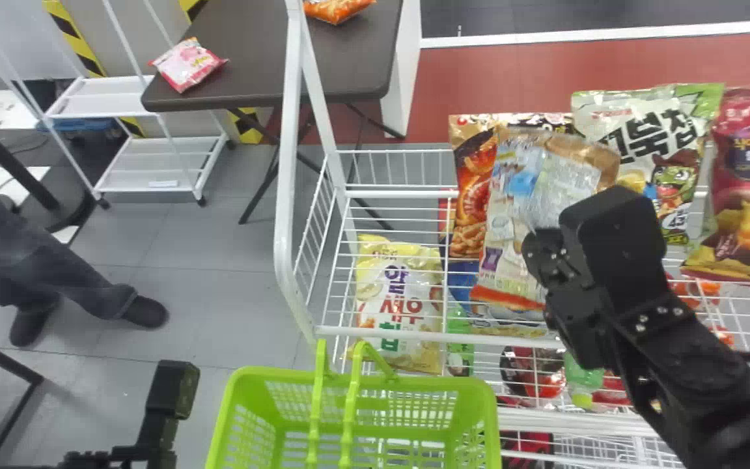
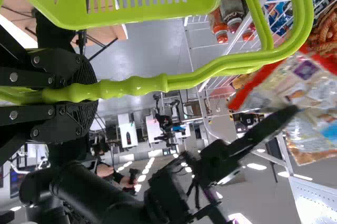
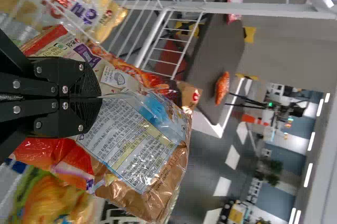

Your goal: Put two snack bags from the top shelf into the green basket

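My right gripper (image 3: 100, 97) is pinching a light-looking, slippery snack bag (image 3: 138, 142) near its middle, my left gripper (image 2: 91, 94) holding the basket handle (image 2: 136, 85).

Smooth glossy green plastic basket (image 1: 251, 376), crinkled shiny foil-like snack bag (image 3: 137, 139), matt dark-brown tabletop (image 1: 245, 71), glossy white-coated wire rack (image 1: 286, 195)
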